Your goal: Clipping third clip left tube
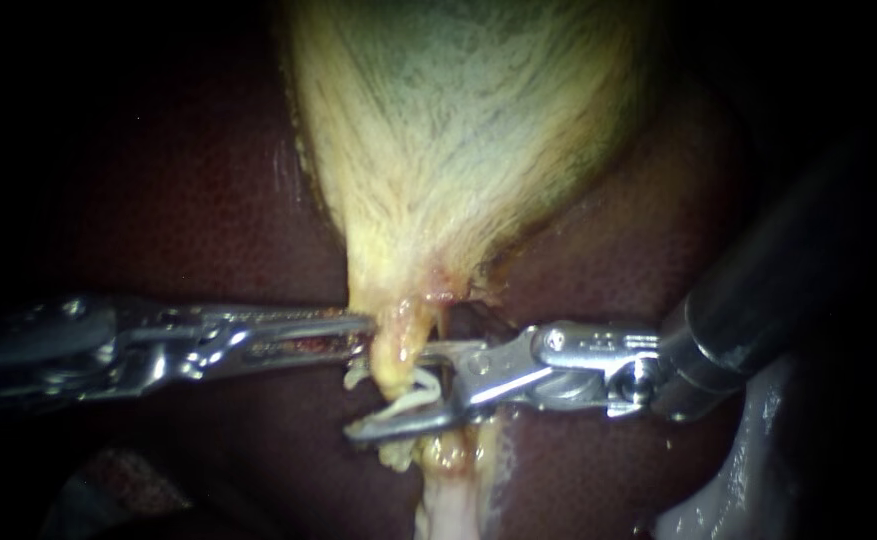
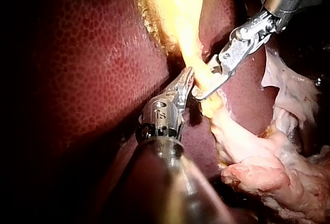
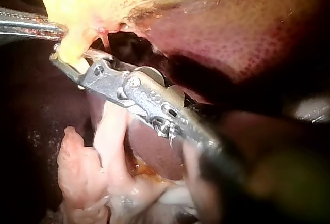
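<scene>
— What surrounds the end effectors?
— Dark liver (image 1: 208, 230) behind them, pale gallbladder (image 1: 458, 130) above.
— And the instruments?
— The left instrument (image 1: 363, 335) has its end effector pinching the gallbladder's narrow end. The right instrument (image 1: 390, 390) has its end effector spread, with the tube (image 1: 403, 350) between, just beside the left tip.

Our left instrument (image 1: 368, 335) grips the gallbladder (image 1: 458, 130) at its neck; our right instrument's (image 1: 390, 392) end effector gapes around the tube (image 1: 398, 352).
</scene>
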You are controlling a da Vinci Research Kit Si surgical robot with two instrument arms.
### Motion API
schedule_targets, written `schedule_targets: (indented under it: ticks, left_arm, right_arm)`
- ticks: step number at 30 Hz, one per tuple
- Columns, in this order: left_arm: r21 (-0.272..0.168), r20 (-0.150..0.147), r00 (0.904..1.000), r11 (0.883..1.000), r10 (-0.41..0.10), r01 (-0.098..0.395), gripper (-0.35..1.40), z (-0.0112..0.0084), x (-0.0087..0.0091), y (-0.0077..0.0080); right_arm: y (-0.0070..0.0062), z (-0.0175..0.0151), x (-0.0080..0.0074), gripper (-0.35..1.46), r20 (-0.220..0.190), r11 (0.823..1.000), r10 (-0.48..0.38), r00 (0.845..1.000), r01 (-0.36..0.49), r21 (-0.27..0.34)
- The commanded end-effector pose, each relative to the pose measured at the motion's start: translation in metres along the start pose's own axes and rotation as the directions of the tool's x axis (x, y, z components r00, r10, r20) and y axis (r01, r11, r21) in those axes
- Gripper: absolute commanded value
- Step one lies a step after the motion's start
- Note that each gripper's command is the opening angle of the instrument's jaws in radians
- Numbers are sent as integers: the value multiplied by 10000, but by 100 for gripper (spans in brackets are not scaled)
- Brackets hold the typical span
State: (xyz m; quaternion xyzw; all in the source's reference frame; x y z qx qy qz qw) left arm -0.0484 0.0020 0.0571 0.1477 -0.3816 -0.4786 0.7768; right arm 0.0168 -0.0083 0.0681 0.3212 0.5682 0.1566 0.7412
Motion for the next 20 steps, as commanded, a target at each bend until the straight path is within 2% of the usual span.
schedule_targets:
  ticks: [1, 3, 6, 10, 20]
  left_arm:
    - [-3, -1, 10000, 10000, 0, 0, -35, 0, 0, 0]
    - [-3, -1, 10000, 10000, 0, 0, -35, 0, 0, 0]
    - [-2, -1, 10000, 10000, 1, -1, -35, 0, 0, 0]
    - [-2, 0, 10000, 10000, 2, -2, -35, 0, 0, 0]
    - [-2, 0, 10000, 10000, 4, -4, -35, 2, 0, 1]
  right_arm:
    - [1, -2, -2, -35, 26, 10000, -6, 10000, 6, 30]
    - [3, -5, -7, -35, 60, 10000, -24, 10000, 24, 15]
    - [5, -5, -14, -35, 333, 10000, -85, 9994, 86, -38]
    - [4, -2, -21, -35, 375, 9999, -130, 9992, 132, -55]
    - [2, 0, -21, -35, 377, 9999, -137, 9992, 139, -58]
